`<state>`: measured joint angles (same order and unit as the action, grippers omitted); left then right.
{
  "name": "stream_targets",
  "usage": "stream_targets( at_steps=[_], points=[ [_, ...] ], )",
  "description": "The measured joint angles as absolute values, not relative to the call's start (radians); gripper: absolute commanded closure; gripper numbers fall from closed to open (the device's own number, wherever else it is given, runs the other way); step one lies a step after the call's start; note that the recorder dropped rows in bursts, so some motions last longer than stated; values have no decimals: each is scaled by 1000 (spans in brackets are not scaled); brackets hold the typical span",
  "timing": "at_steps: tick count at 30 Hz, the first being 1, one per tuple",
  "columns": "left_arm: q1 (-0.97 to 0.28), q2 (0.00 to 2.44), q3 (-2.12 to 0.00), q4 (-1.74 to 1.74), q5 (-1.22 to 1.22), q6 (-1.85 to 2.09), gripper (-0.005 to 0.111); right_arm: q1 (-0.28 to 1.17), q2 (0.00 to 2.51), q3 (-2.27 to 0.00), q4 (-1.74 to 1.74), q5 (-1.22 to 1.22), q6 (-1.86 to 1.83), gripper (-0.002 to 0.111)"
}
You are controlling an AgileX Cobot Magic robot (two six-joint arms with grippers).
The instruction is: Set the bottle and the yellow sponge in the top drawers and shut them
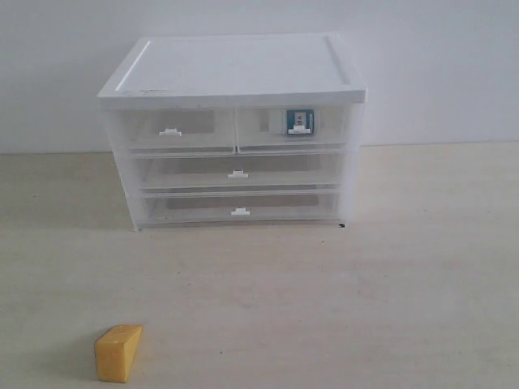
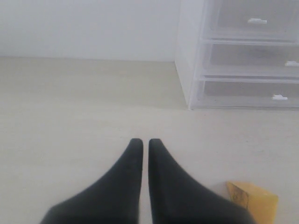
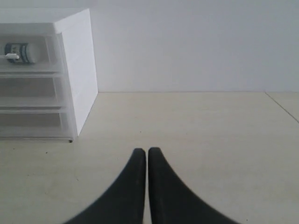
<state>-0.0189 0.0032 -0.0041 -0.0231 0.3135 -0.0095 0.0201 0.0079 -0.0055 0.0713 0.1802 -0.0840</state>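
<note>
The bottle [image 1: 299, 121] [image 3: 18, 53], white with a dark teal label, lies inside the right one of the top drawers [image 1: 292, 128], which is pushed in. The left top drawer [image 1: 172, 130] [image 2: 252, 19] is also pushed in and looks empty. The yellow sponge [image 1: 118, 352] [image 2: 254, 200], an orange-yellow wedge, rests on the table at the front left. My left gripper [image 2: 145, 141] is shut and holds nothing; the sponge lies close beside it. My right gripper [image 3: 146, 150] is shut and empty over bare table, well away from the cabinet. Neither arm shows in the exterior view.
The white-topped cabinet [image 1: 235, 69] stands at the back against a pale wall, with two full-width lower drawers [image 1: 238, 172] pushed in. In the right wrist view a table edge [image 3: 282, 106] shows far off.
</note>
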Motion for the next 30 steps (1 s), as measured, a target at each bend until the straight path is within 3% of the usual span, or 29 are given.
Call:
stream_targets(
  at_steps=[30],
  points=[
    [-19,3,-4,-23,313,-9,102,20,6,0,-26,339,28,108]
  ],
)
